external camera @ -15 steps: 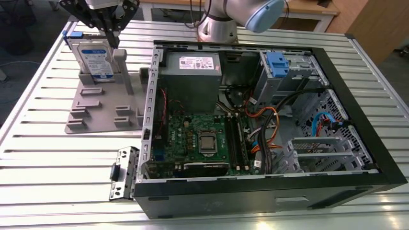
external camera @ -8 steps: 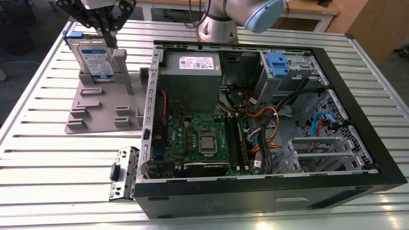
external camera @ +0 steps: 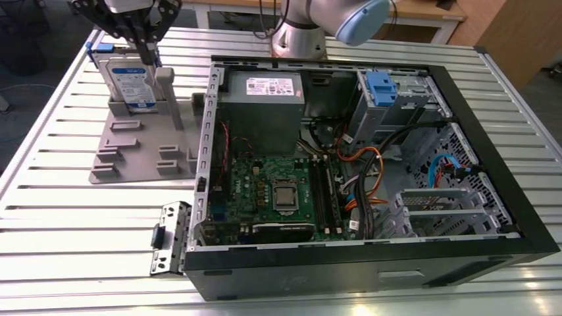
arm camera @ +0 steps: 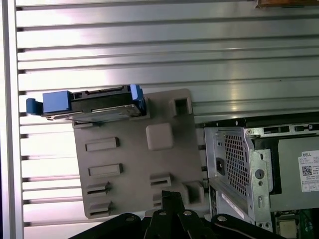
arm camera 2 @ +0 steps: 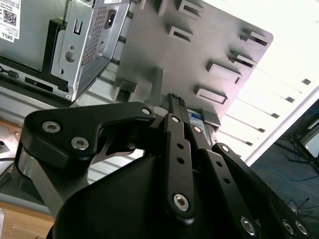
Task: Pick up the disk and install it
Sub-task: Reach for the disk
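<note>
The disk, a silver drive with a white-and-blue label and blue carrier frame, stands on edge in a slot at the far end of a grey fixture plate. My gripper hangs just above it, at the disk's upper corner on the exterior view's right, fingers drawn together with nothing between them. The first wrist view looks down on the disk edge-on, apart from my gripper, which hovers over the plate. In the second wrist view my gripper points at the plate.
An open computer case lies to the exterior view's right of the plate, with a grey power supply box, a motherboard, cables and a drive bay with a blue latch. A loose metal bracket rests by the case's near corner.
</note>
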